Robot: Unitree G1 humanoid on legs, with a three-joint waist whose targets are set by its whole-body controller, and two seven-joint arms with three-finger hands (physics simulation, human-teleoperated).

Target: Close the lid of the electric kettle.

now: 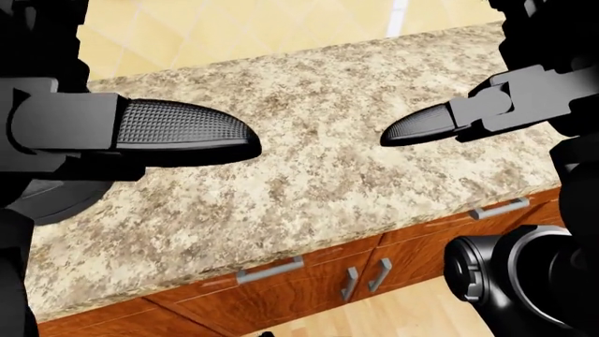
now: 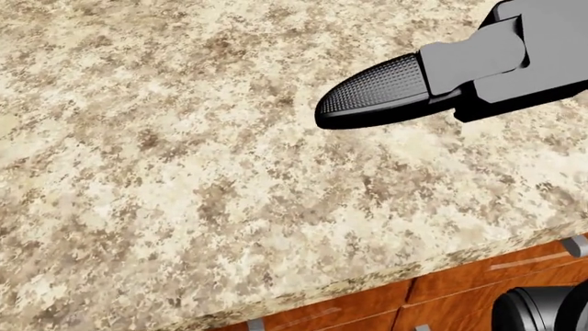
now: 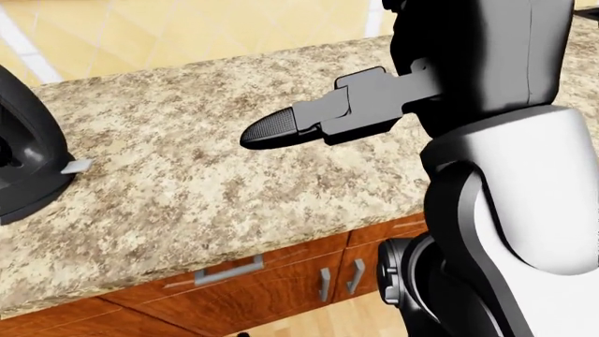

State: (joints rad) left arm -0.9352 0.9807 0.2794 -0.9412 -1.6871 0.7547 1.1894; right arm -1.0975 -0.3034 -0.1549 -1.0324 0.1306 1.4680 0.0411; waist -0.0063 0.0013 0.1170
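Observation:
The black electric kettle stands on the speckled counter at the left edge of the right-eye view, with a small grey lever at its base. Its top and lid are cut off by the frame. In the left-eye view only a dark curve of the kettle's base shows under my left hand. That hand hovers over the counter with a ribbed finger stretched out and nothing in it. My right hand also floats above the counter to the kettle's right, finger extended and empty, well apart from the kettle.
The granite counter fills the head view. Brown cabinet drawers with grey handles run below its edge. My right forearm blocks the right side of the right-eye view. A tiled wall rises past the counter's top edge.

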